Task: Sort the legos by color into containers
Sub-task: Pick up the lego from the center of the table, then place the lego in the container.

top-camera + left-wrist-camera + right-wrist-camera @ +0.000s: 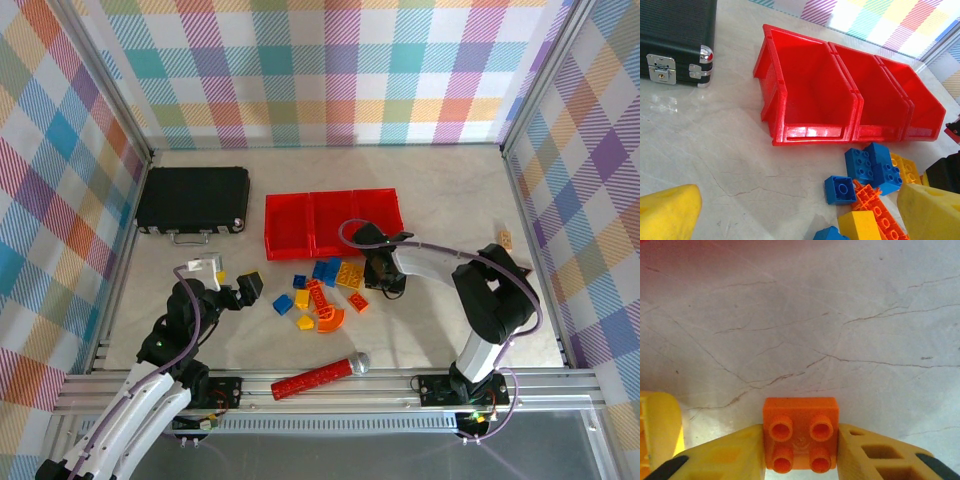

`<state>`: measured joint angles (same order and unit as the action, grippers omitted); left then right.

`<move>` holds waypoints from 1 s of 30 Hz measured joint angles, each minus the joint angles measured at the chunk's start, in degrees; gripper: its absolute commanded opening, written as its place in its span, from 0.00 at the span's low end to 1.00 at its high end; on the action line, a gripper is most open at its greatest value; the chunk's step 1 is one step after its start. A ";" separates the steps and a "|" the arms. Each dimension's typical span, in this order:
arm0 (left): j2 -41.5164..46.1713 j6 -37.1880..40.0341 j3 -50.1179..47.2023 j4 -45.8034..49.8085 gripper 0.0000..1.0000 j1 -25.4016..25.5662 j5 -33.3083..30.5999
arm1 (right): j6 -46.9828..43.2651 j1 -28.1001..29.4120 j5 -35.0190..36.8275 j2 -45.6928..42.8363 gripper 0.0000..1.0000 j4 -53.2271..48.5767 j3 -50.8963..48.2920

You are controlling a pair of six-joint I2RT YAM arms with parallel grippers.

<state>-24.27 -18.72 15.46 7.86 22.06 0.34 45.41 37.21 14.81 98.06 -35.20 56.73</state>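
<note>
top external, stick (318, 377) near legos (320, 293), block (505, 238) perhaps

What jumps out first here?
Three joined red bins sit mid-table, with a bright scatter of blue, yellow and orange legos just nearer the arms. In the right wrist view, the right gripper pinches a small orange brick between its yellow fingers.

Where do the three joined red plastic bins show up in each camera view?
Top external: the three joined red plastic bins sit mid-table, just beyond the pile of small plastic bricks.
Left wrist: upper middle to right, seen from their front walls.
Right wrist: a red tint along the top edge may be them; cannot tell.
Shared landmark: the flat black case, left of the bins in both.
</note>
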 measured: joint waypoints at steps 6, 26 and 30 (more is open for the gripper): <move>0.00 0.00 0.00 0.00 1.00 0.00 -0.02 | -1.79 0.00 1.97 -0.94 0.28 -1.99 -0.07; -2.82 -0.15 0.00 -0.04 1.00 0.00 -0.42 | -19.58 -3.43 6.34 -3.02 0.29 -6.91 21.09; -2.99 -0.15 0.00 -0.04 1.00 0.00 -0.46 | -22.95 -6.91 4.42 2.34 0.29 -6.29 24.50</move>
<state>-27.27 -18.87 15.46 7.81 22.06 -0.12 22.46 30.30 19.22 100.40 -41.50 81.23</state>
